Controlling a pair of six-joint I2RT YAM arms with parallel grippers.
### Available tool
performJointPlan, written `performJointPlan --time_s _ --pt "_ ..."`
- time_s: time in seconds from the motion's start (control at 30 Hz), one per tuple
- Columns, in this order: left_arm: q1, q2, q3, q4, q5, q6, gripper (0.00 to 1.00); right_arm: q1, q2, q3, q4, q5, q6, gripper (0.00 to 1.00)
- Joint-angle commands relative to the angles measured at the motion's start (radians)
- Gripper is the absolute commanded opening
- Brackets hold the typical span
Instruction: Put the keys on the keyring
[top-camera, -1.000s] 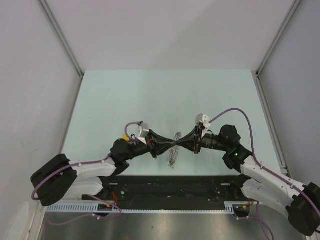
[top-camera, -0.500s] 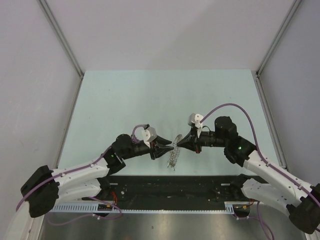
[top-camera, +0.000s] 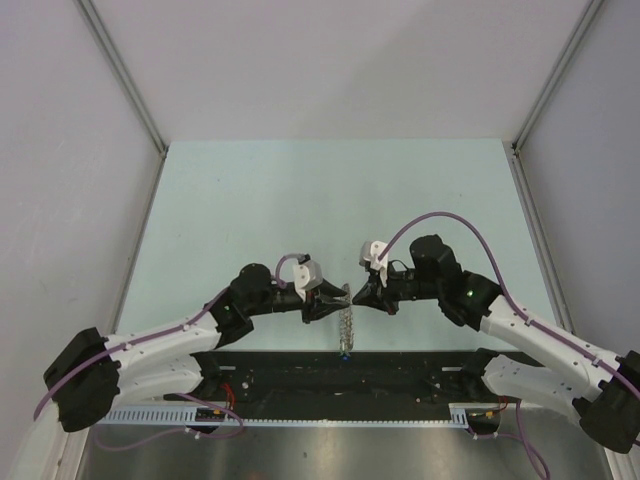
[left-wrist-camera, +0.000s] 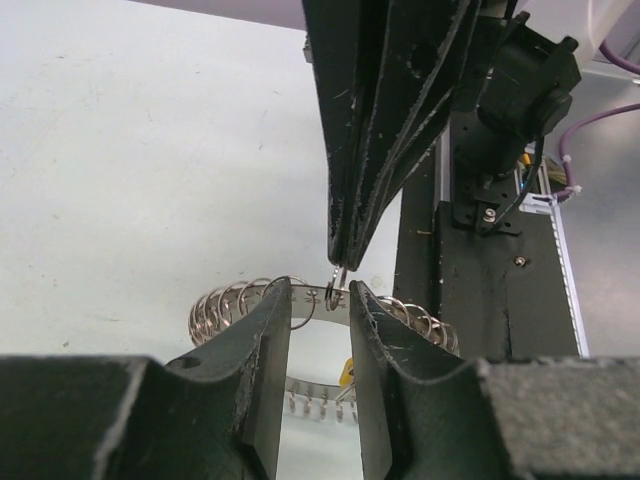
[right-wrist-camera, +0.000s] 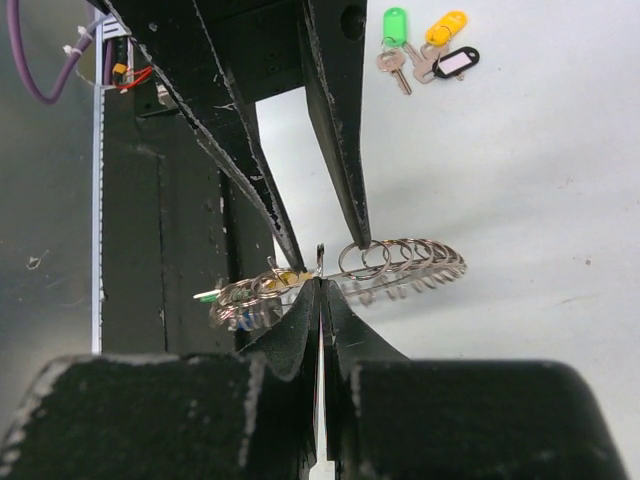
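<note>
The keyring is a metal band (top-camera: 346, 325) carrying several split rings; it hangs from between the two grippers. It also shows in the left wrist view (left-wrist-camera: 230, 300) and the right wrist view (right-wrist-camera: 420, 255). My right gripper (right-wrist-camera: 320, 285) is shut on one small upright ring (right-wrist-camera: 320, 258) at the band's middle. My left gripper (left-wrist-camera: 318, 300) is open, its fingers (right-wrist-camera: 350, 200) either side of that ring (left-wrist-camera: 336, 290). Yellow (right-wrist-camera: 285, 278) and green (right-wrist-camera: 208, 296) keys hang on the band's near end. Loose green (right-wrist-camera: 396, 22) and yellow (right-wrist-camera: 445, 25) keys lie on the table.
A black tag with a white label (right-wrist-camera: 457, 62) lies beside the loose keys. The black base plate (top-camera: 300, 370) runs along the near edge under the hanging band. The pale green table (top-camera: 300, 200) stretches beyond, with metal rails at its sides.
My left gripper has moved down a little, and so has the right gripper. The ring band now hangs straight down to the near edge.
</note>
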Motion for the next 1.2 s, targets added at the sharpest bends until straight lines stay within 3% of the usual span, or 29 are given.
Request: performJointPlan --time_s 0.0,0.7,1.17 --pt "-0.004 0.008 0.038 0.000 0.055 0.027 0.33 0.009 0.002 0.059 0.018 0.012 -0.034 0.00" --pt "-0.009 0.037 0.061 -0.034 0.039 0.024 0.11 0.033 0.002 0.062 0.002 0.021 -0.056 0.00" --pt "-0.012 0.056 0.073 -0.014 0.073 0.007 0.12 0.048 0.014 0.062 -0.003 0.044 -0.064 0.00"
